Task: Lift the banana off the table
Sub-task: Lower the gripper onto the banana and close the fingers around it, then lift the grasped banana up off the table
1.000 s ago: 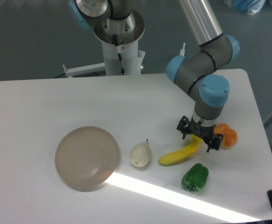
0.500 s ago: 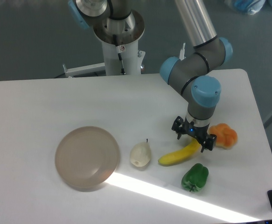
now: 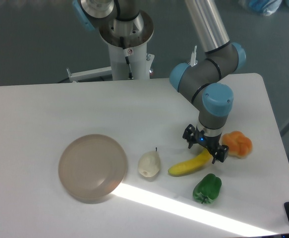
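A curved yellow banana point(image 3: 188, 165) lies on the white table point(image 3: 45, 114), right of centre near the front. My gripper point(image 3: 204, 149) hangs open just above the banana's right, upper end, one finger on each side of it. Nothing is held between the fingers. The banana's tip under the gripper is partly hidden.
An orange lumpy fruit point(image 3: 237, 144) sits right beside the gripper. A green pepper point(image 3: 207, 189) lies in front of the banana, a pale pear point(image 3: 148, 164) to its left, and a round brownish plate point(image 3: 92, 167) further left. The table's right edge is close.
The gripper has shifted left, away from the orange fruit, and now sits over the banana's right end. The fruits have not moved.
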You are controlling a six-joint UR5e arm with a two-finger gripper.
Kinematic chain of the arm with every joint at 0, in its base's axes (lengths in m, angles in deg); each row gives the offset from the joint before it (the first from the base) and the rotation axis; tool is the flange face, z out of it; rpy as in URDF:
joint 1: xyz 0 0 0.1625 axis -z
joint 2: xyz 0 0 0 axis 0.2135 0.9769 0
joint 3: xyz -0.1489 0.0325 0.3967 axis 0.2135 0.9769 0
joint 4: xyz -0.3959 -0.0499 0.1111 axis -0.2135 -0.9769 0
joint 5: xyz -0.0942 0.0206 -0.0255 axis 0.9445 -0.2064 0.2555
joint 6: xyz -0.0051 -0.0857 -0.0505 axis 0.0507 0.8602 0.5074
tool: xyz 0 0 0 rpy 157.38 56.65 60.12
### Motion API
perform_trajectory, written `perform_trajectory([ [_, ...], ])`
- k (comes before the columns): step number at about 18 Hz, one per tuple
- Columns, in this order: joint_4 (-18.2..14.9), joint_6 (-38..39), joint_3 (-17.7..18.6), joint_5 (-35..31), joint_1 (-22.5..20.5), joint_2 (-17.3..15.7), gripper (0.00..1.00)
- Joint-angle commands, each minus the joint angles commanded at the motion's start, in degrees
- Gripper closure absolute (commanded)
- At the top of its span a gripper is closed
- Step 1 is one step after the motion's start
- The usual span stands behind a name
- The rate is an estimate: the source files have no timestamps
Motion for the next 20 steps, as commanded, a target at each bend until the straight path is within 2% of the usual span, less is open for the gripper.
perform_trajectory([
  [1,0.0,0.2,-0.1,0.0,0.1,0.1,0.00],
  [2,-0.1,0.3,-0.2,0.0,0.1,0.2,0.05],
  [4,-0.1,0.4,-0.3,0.0,0.1,0.4,0.18],
  [5,-0.1,0.4,-0.4,0.1,0.0,0.4,0.33],
  [6,-0.2,0.4,-0.5,0.1,0.1,0.4,0.40],
  [10,-0.3,0.6,-0.8,0.1,0.0,0.3,0.62],
  [20,-0.4,0.4,-1.2,0.2,-0.3,-0.1,0.78],
])
